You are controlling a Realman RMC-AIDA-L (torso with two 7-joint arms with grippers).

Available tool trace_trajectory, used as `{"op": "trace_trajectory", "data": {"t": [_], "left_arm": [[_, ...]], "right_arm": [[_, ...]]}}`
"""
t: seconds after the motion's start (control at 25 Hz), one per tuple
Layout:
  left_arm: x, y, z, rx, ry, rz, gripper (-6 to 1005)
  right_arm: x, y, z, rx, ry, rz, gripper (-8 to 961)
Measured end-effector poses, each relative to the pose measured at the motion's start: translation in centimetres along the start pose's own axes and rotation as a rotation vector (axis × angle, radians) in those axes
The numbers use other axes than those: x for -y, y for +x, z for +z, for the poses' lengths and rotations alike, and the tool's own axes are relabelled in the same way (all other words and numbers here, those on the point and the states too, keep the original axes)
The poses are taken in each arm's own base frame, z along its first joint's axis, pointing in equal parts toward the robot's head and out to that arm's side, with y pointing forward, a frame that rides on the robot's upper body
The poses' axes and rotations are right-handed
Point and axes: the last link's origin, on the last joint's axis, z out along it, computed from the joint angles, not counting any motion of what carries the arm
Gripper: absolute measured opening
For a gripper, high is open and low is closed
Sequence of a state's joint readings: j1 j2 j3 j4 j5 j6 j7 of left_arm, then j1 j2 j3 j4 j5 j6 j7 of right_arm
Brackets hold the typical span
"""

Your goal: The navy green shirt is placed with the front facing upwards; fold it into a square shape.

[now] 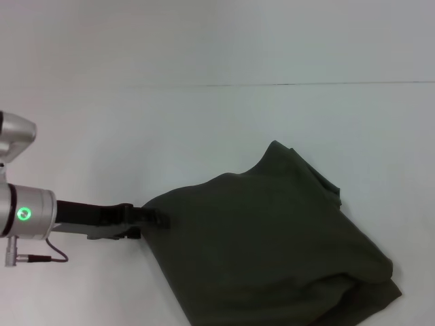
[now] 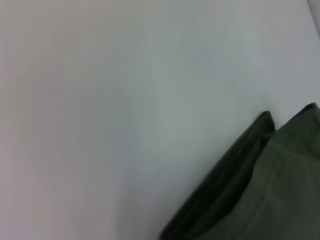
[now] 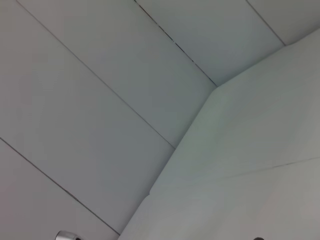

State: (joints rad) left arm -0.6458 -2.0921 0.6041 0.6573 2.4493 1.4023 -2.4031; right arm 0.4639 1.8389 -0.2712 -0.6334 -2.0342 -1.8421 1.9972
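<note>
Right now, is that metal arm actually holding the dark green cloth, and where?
The left gripper meets the left edge of the dark olive-green cotton shirt on the white table; whether it grips cannot be told.

The navy green shirt (image 1: 272, 251) is a plain dark olive green, with no print or lettering showing on its visible surface; its folds read darker, near black-green. The table (image 1: 204, 136) beneath it is plain pale white-grey. The left arm (image 1: 30, 214) is silver with a small glowing green ring light, and its left gripper (image 1: 153, 217) is black.
</note>
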Motion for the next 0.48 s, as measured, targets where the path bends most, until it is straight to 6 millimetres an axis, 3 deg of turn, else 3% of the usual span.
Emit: {"op": "trace_trajectory", "data": {"t": [0.48], "left_arm": [[-1.00, 0.52, 1.24, 0.011, -0.017, 0.008, 853]], "right_arm": [[-0.04, 0.10, 0.16, -0.012, -0.003, -0.001, 787]]}}
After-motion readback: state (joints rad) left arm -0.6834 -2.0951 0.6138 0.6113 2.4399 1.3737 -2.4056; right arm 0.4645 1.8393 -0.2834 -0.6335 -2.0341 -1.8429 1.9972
